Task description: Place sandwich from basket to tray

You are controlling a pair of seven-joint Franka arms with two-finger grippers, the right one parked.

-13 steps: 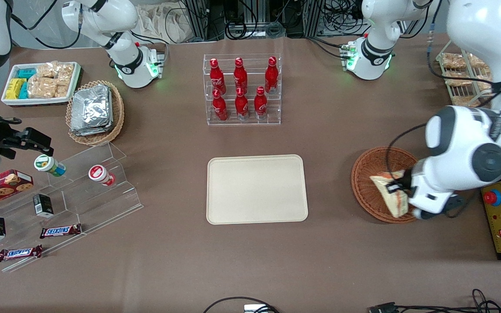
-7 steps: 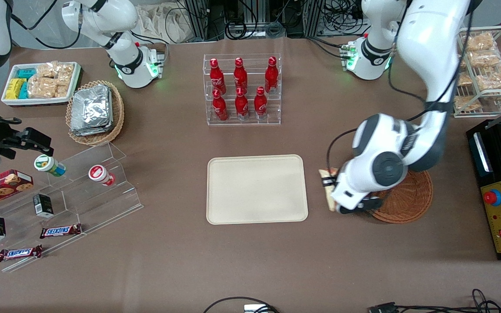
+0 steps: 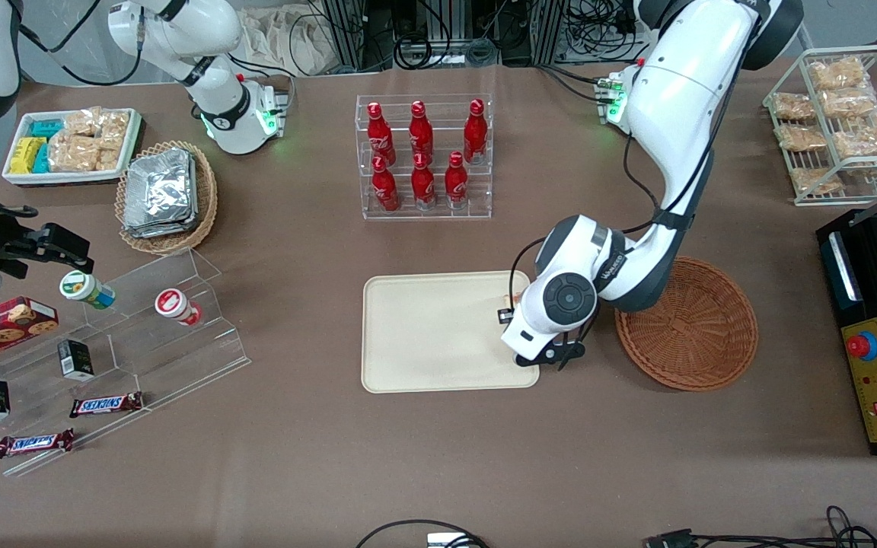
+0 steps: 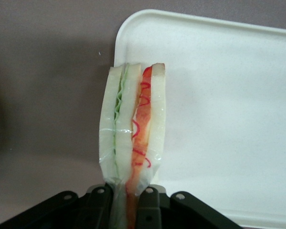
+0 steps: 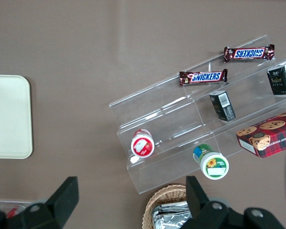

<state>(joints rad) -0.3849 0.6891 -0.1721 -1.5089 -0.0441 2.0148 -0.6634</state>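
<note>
Your gripper (image 4: 127, 202) was clamped on the sandwich (image 4: 131, 138), its fingers pinching the wrapped wedge at the narrow end while the cut edge with red and green filling pointed away from the wrist. You held it in the air just over the edge of the tray (image 3: 423, 335) that lies toward the working arm's end, with part of the wedge apparently hanging over bare table (image 3: 438, 457). The basket (image 3: 701, 335) sat empty beside the tray. To finish well, you would have wanted to carry on toward the tray's middle, lower until the bread rested flat, and only then let go.
</note>
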